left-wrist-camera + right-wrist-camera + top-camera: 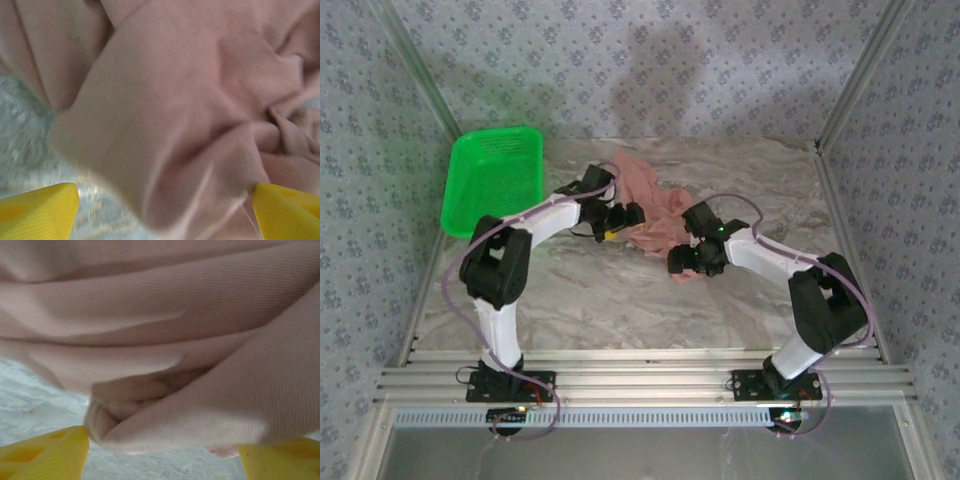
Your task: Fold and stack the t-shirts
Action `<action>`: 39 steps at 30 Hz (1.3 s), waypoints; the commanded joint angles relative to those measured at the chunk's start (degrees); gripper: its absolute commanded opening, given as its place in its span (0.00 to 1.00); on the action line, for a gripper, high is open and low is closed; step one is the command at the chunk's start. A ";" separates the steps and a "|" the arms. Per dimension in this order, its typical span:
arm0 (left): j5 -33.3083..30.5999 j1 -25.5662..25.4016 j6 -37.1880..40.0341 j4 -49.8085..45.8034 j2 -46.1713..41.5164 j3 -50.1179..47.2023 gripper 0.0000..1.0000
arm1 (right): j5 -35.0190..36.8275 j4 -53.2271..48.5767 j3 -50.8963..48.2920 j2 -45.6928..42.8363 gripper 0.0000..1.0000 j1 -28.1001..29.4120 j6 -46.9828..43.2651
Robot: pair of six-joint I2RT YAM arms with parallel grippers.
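A single salmon-pink t-shirt [655, 205] lies crumpled at the back middle of the marble table [620, 295]; no print shows. My left gripper [625, 217] is at the shirt's left edge. In the left wrist view the left gripper [167, 205] is open, yellow fingertips [45, 207] wide apart, with a thick fold of the shirt [165, 100] bulging between them. My right gripper [680, 262] is at the shirt's near right edge. In its wrist view the right gripper [165, 450] is open, and a folded hem of the shirt [175, 315] lies just ahead between the fingertips [47, 452].
A green plastic basket [490, 180] stands tilted at the back left corner. Patterned walls with metal posts close in the table on three sides. An aluminium rail [640, 375] with the arm bases runs along the near edge. Bare tabletop lies in front of the shirt.
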 commanded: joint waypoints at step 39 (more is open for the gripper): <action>-13.25 1.09 13.25 -29.02 -14.58 32.16 0.00 | -35.34 -30.10 6.32 -35.70 0.00 -30.83 -4.66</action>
